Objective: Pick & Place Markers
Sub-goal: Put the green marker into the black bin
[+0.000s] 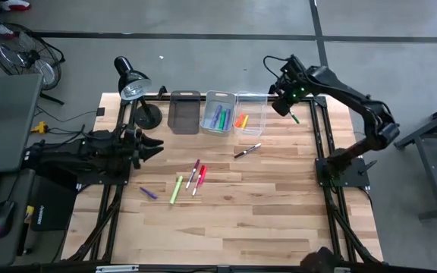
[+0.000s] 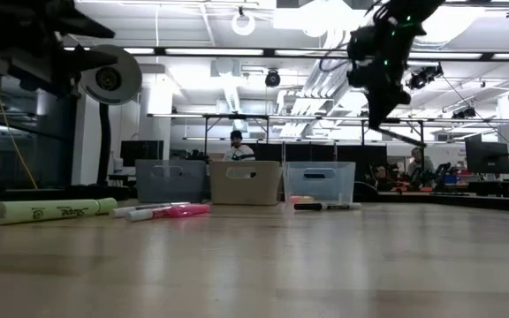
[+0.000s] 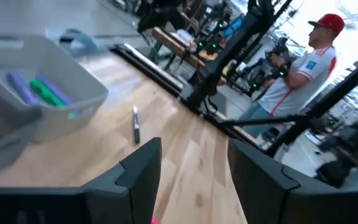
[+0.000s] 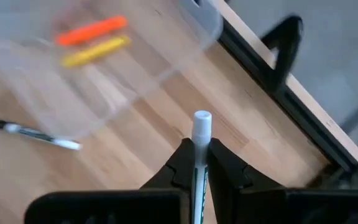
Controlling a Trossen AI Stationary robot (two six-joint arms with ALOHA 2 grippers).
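Note:
My right gripper (image 1: 288, 111) hangs high over the table's far right corner, just right of the clear bin (image 1: 250, 121), shut on a green marker with a white end (image 4: 201, 124). That bin holds an orange marker (image 4: 92, 31) and a yellow one (image 4: 96, 51). The middle bin (image 1: 218, 114) holds purple and green markers (image 3: 42, 92). Lying loose on the table are a black-and-white marker (image 1: 247, 150), two pink-red markers (image 1: 197, 176), a lime one (image 1: 176, 189) and a purple one (image 1: 149, 192). My left gripper (image 3: 191, 180) is moving at the table's left side, open on nothing. My right gripper pinches the green marker's barrel (image 4: 197, 163) between its two fingers (image 4: 180, 163). The fingers point steeply down, and the marker runs across them with its white end (image 4: 201, 122) sticking out sideways from the tips. The marker is lifted clear of the table.
A dark bin (image 1: 184, 111) stands left of the middle bin, with a black desk lamp (image 1: 133, 85) at the far left corner. Black frame rails (image 1: 321, 136) run along the table's sides. A person in a red cap (image 3: 316, 56) stands beyond the table.

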